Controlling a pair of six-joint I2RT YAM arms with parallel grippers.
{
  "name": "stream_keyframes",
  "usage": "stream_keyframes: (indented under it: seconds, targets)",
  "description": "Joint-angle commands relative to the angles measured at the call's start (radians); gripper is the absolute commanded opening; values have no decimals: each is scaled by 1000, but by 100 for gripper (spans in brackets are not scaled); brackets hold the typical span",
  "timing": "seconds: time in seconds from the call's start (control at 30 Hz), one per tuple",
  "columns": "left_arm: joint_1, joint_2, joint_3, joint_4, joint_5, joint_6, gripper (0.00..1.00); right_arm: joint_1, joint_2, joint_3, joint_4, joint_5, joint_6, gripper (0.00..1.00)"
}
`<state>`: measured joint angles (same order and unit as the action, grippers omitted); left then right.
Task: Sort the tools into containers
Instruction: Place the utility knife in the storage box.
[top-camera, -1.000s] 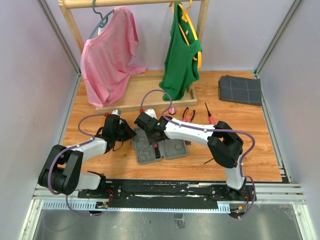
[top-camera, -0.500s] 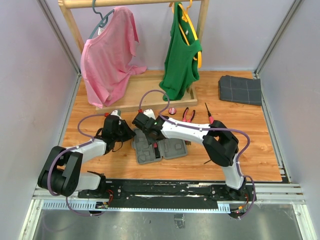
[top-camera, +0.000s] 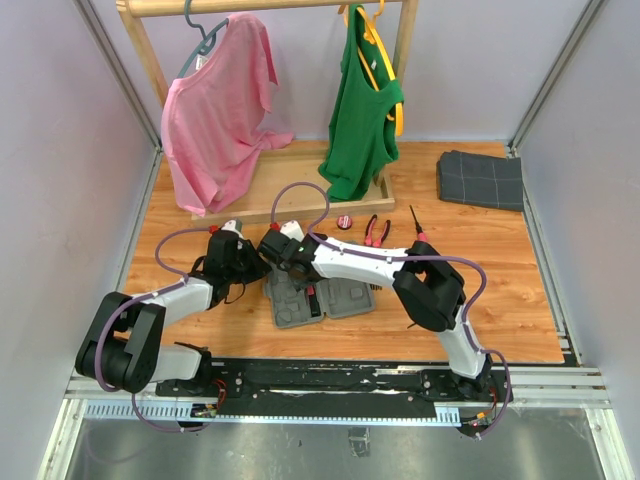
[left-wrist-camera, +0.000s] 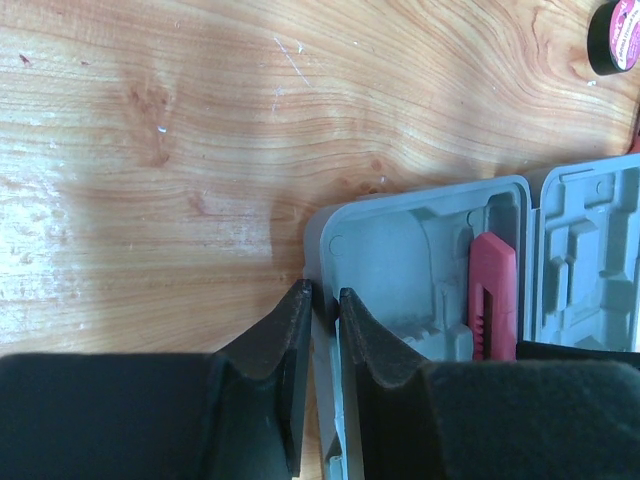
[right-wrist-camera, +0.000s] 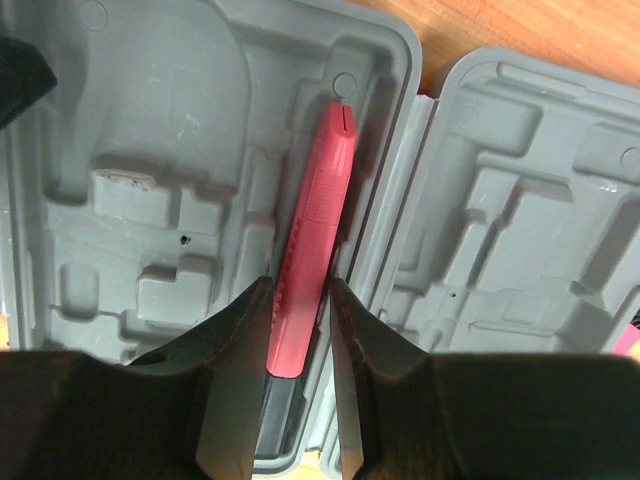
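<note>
The grey tool case (top-camera: 350, 298) lies open in two halves on the wooden table. A long pink knife (top-camera: 313, 300) lies in the slot beside the hinge of the left half; it also shows in the left wrist view (left-wrist-camera: 492, 290) and the right wrist view (right-wrist-camera: 320, 190). My left gripper (top-camera: 258, 272) (left-wrist-camera: 325, 292) is shut on the case's left rim (left-wrist-camera: 400, 260). My right gripper (top-camera: 297, 272) (right-wrist-camera: 300, 285) is slightly open around the knife's near part, inside the case (right-wrist-camera: 150, 180). Red-handled pliers (top-camera: 376, 231), a thin screwdriver (top-camera: 419, 228) and a small round red piece (top-camera: 345, 222) (left-wrist-camera: 618, 35) lie behind the case.
A wooden garment rack (top-camera: 290, 185) stands at the back with a pink shirt (top-camera: 215, 110) and a green top (top-camera: 360, 110) hanging from it. A folded dark grey cloth (top-camera: 480, 180) lies at the back right. Walls close in both sides.
My right wrist has shifted a little to the left over the case. The knife, the case and the left arm have stayed where they were.
</note>
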<state>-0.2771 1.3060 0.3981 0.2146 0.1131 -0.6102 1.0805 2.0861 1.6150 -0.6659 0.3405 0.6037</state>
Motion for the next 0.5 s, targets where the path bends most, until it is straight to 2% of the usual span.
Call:
stream_keyframes:
  seconds: [0.0,0.13,0.33,0.47]
  targets:
    - [9,-11,-6,17,-7,15,20,15,31,34,-56,51,-7,31]
    - [9,-14,-7,14,-12,15,20,14,45,42,-71,57,-6,29]
    - [9,-16,-6,12,-14,17,20,15,26,31,-78,76,1,18]
    - [9,-16,-7,11,-16,17,20,15,-5,11,-65,75,3,15]
